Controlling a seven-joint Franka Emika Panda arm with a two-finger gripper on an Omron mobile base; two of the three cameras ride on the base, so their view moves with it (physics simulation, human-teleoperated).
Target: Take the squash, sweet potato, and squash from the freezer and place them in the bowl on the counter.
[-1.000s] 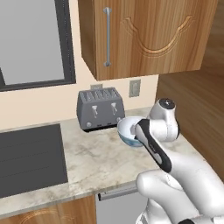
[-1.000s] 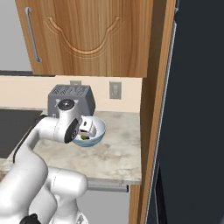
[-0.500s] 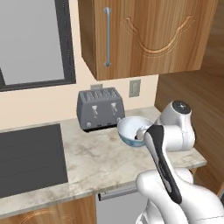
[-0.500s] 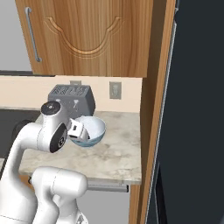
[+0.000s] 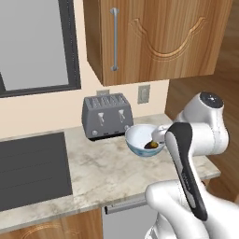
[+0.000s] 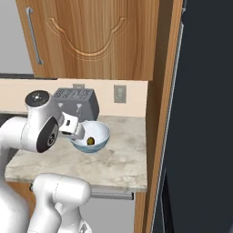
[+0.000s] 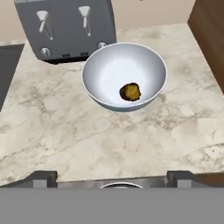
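My claw (image 7: 111, 177) hangs released and empty above the counter (image 7: 65, 127), looking down on the bowl (image 7: 151, 94), which sits just in front of the toaster (image 5: 106, 116) with one brownish vegetable (image 7: 130, 92) resting low inside it. Judging by that single piece, more produce waits in the freezer (image 6: 205, 113), whose dark front stands to the right past a wooden panel, so I should lift straight up clear of the rim before swinging over. No brand, label or readable writing anywhere.
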